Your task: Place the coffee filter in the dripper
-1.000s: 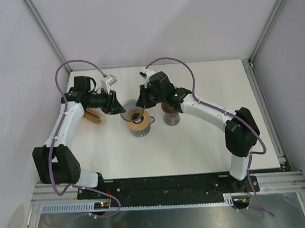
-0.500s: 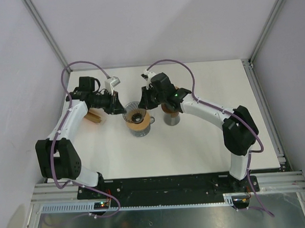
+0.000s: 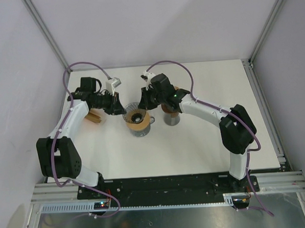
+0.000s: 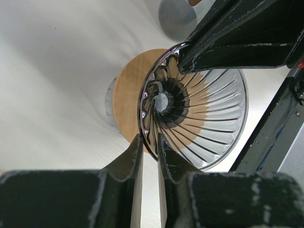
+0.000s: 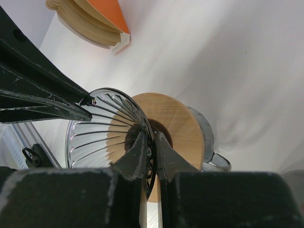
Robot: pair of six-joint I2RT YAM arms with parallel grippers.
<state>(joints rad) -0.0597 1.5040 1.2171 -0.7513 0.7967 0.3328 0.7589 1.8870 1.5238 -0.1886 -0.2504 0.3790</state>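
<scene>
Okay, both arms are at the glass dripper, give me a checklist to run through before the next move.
1. Left gripper on the dripper rim: ok, its fingers pinch the glass edge.
2. Right gripper on the opposite rim: ok, same pinch.
3. Filter inside the dripper: not ok, the ribbed cone is bare.
4. Filter held by either gripper: not ok; the filter stack sits off to the left, untouched.
5. Dripper seated in its wooden collar: ok.
6. Clearance to the grey cup by the right arm: cannot tell.
</scene>
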